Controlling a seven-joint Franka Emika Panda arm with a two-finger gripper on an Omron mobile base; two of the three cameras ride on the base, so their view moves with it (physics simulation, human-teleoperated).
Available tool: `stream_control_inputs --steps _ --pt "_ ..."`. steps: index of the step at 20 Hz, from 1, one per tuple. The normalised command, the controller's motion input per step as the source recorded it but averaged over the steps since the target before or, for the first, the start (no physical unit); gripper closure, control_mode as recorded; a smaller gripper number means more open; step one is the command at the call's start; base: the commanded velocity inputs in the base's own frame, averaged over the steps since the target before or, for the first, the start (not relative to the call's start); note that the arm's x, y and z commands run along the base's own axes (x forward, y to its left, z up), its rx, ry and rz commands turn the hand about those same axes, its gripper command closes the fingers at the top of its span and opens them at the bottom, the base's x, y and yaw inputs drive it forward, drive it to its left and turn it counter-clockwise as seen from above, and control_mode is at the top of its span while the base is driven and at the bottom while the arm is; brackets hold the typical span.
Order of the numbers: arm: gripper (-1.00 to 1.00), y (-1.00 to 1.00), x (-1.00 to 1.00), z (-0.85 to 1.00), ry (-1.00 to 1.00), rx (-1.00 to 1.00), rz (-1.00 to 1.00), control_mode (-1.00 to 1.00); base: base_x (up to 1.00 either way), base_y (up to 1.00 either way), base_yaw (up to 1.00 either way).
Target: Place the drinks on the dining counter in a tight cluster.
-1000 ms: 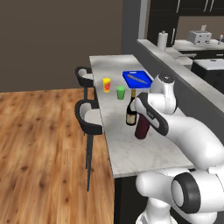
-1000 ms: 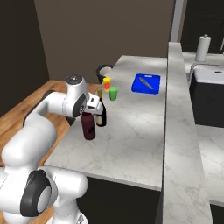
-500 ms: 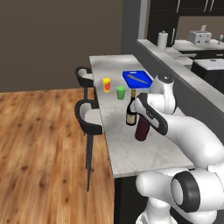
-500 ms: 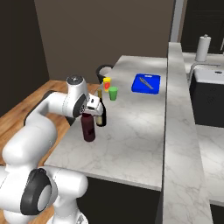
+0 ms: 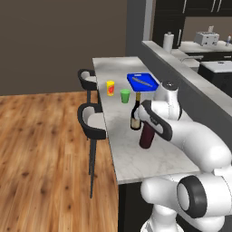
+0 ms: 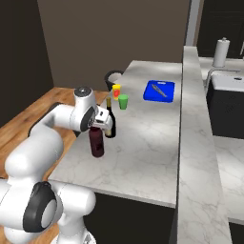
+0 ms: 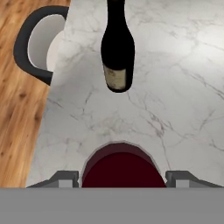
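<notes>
Gripping the maroon bottle [image 5: 146, 135] between half-spread fingers, the end effector [image 6: 97, 125] holds it on the desk [image 6: 143, 143] just beside the wine bottle [image 5: 135, 114]. Any sideways nudge on release could knock the tall wine bottle over.

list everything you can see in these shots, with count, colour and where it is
wine bottle: 1, dark with cream label, upright on the dining counter beside the maroon bottle
maroon bottle: 1, dark red, upright on the counter between the hand's fingers
yellow cup: 1, yellow, farther along the counter
green cup: 1, green, next to the yellow cup
cutting board: 1, blue, far part of the counter, a thin utensil lying on it
stools: 2, black, along the counter's floor side
dining counter: 1, white grey-veined marble
paper towel roll: 1, white, beyond the raised ledge
hand: 1, white, fingers around the maroon bottle's top
</notes>
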Motion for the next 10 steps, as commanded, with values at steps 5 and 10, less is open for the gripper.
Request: stream_control_inputs --steps 5,10 --pt "1.00 0.00 0.08 -0.03 0.00 0.00 0.00 -1.00 0.00 0.00 0.00" --pt "1.00 0.00 0.20 0.00 0.00 0.00 0.00 -1.00 0.00 0.00 0.00"
